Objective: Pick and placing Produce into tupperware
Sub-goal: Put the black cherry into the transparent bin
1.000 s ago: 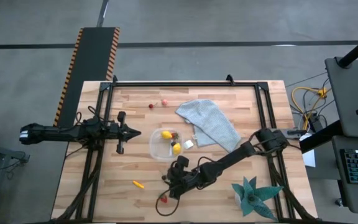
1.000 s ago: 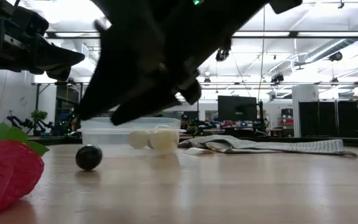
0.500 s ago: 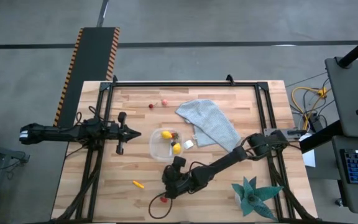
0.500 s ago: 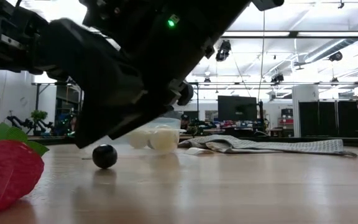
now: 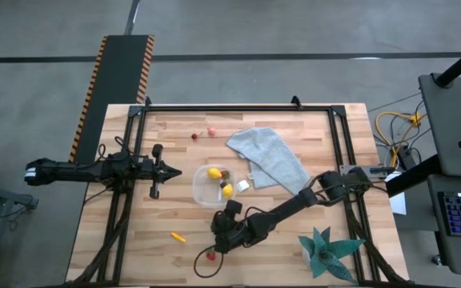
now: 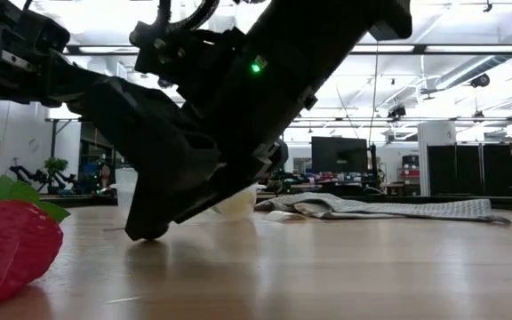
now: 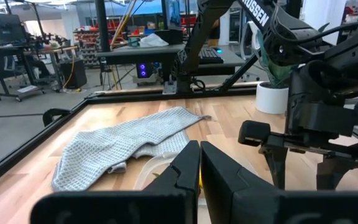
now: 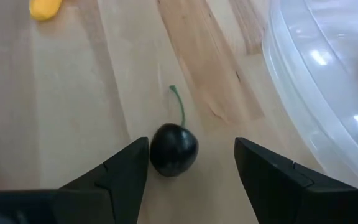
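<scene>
We see the clear tupperware point(image 5: 213, 186) mid-table holding two yellow lemons point(image 5: 214, 173) and a darker piece. Our right gripper point(image 8: 190, 165) is low, fingers spread around a dark cherry point(image 8: 173, 149), not gripping. A strawberry point(image 6: 9, 233) lies on the wooden table point(image 5: 134, 232). Our left gripper point(image 7: 199, 163) waits with fingers closed.

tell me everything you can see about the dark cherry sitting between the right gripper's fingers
The dark cherry is a small, glossy, near-black ball with a thin green stem curving up from its top. It looks like smooth plastic. It rests on the wooden table, just outside the clear tupperware, not touching its wall. The right gripper is lowered around it, fingers open on either side; one sits very close, though contact cannot be confirmed. Nothing else touches it.
</scene>
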You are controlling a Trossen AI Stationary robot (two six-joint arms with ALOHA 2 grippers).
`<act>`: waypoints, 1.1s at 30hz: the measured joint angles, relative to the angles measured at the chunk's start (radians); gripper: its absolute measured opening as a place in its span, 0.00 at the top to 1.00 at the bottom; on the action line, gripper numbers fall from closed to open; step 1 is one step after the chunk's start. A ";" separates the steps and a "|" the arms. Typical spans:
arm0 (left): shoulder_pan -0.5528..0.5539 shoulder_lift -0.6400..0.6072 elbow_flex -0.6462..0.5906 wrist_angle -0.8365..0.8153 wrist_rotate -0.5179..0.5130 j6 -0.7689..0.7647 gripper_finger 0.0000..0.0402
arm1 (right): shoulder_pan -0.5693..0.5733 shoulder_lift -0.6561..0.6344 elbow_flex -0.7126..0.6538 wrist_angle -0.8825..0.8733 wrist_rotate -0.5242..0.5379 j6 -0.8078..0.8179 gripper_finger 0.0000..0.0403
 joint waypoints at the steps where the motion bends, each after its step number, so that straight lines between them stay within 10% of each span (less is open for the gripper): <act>1: 0.000 0.000 0.000 0.000 0.000 0.000 1.00 | 0.000 0.000 -0.002 0.009 -0.001 0.000 0.43; 33: 0.000 0.003 0.000 0.001 0.000 0.000 1.00 | -0.012 0.032 -0.010 0.093 -0.054 -0.014 0.65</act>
